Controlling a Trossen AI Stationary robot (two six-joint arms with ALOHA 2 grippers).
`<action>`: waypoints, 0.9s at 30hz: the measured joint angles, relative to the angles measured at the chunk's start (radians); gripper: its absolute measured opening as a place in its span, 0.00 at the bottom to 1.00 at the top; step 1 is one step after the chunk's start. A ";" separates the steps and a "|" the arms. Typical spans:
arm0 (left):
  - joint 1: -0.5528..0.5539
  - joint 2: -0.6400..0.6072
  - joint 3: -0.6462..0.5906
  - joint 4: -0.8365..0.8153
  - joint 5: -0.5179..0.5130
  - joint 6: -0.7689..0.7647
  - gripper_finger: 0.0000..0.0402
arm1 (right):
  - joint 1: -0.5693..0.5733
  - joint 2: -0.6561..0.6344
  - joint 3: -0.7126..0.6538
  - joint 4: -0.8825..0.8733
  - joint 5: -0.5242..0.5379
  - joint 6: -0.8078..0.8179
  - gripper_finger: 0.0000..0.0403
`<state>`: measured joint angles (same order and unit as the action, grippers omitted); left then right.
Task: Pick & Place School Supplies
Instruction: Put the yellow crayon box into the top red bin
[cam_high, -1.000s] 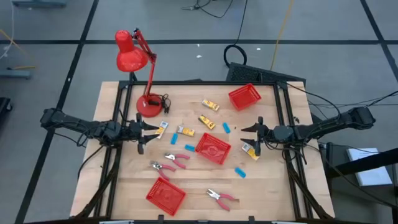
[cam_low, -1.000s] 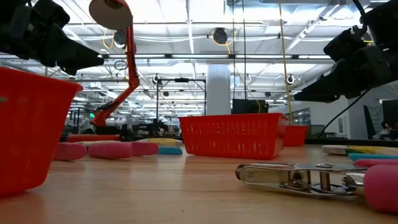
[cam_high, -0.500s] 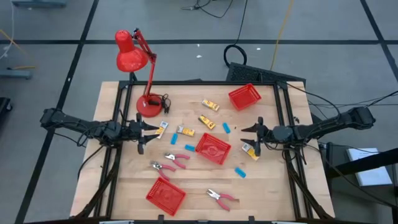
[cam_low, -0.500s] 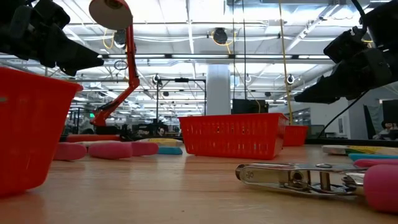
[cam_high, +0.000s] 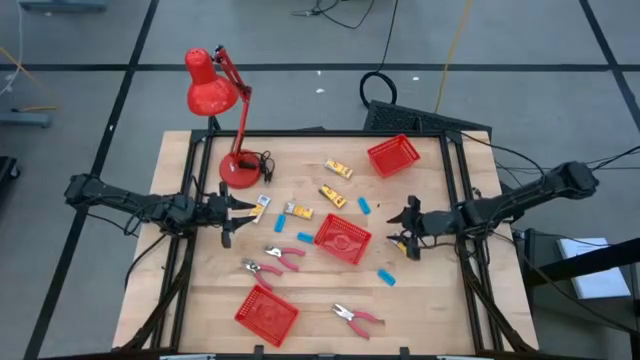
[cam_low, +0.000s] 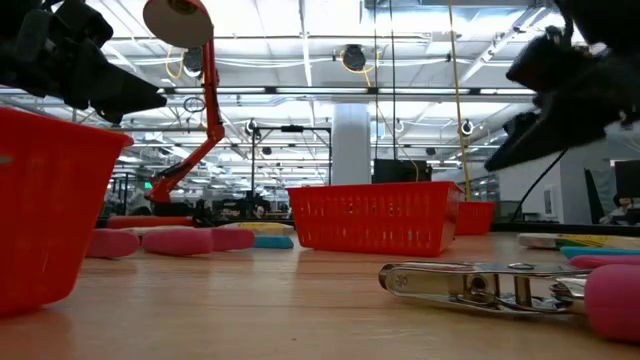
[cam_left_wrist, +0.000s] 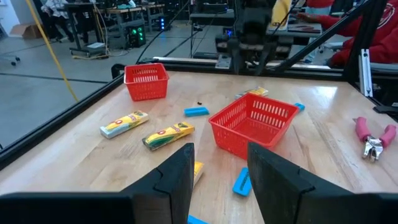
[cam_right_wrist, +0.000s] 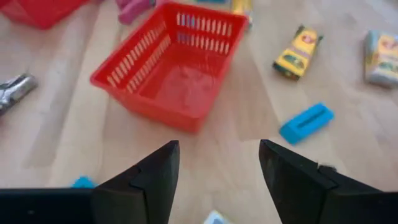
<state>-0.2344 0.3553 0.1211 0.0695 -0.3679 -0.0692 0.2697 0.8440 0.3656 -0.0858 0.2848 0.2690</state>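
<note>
Yellow-orange packets (cam_high: 332, 196), blue blocks (cam_high: 365, 205) and pink-handled pliers (cam_high: 287, 257) lie flat and scattered on the wooden table. My left gripper (cam_high: 232, 210) (cam_left_wrist: 221, 171) is open and hovers at the table's left side, next to a packet (cam_high: 262, 206). My right gripper (cam_high: 405, 228) (cam_right_wrist: 217, 168) is open and tipped down over the right side. It stands above a packet (cam_high: 403, 243) and faces the middle red basket (cam_right_wrist: 177, 65). A blue block (cam_right_wrist: 306, 122) lies just ahead of it. Another pair of pliers (cam_low: 500, 285) lies near the front edge.
Three red mesh baskets stand on the table: far right (cam_high: 393, 155), middle (cam_high: 342, 239) and near left (cam_high: 266, 312). A red desk lamp (cam_high: 215, 90) stands at the far left corner. A black frame (cam_high: 455, 170) runs along the table's sides. Bare wood shows near the front right.
My right gripper has moved a little toward the table's near edge and tipped downward toward the packet beside it. The left arm and all the items have kept still.
</note>
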 joint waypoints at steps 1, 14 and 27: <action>0.000 0.000 0.000 0.000 0.000 0.000 0.38 | 0.007 0.016 0.025 -0.053 0.000 0.016 0.54; 0.000 0.000 0.000 -0.026 0.002 -0.014 0.38 | 0.093 0.224 0.228 -0.485 -0.094 0.293 0.59; 0.000 0.000 0.000 -0.024 0.003 -0.014 0.38 | 0.093 0.381 0.228 -0.508 -0.156 0.339 0.60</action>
<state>-0.2344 0.3553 0.1211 0.0456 -0.3645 -0.0837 0.3622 1.2251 0.5934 -0.5934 0.1284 0.6078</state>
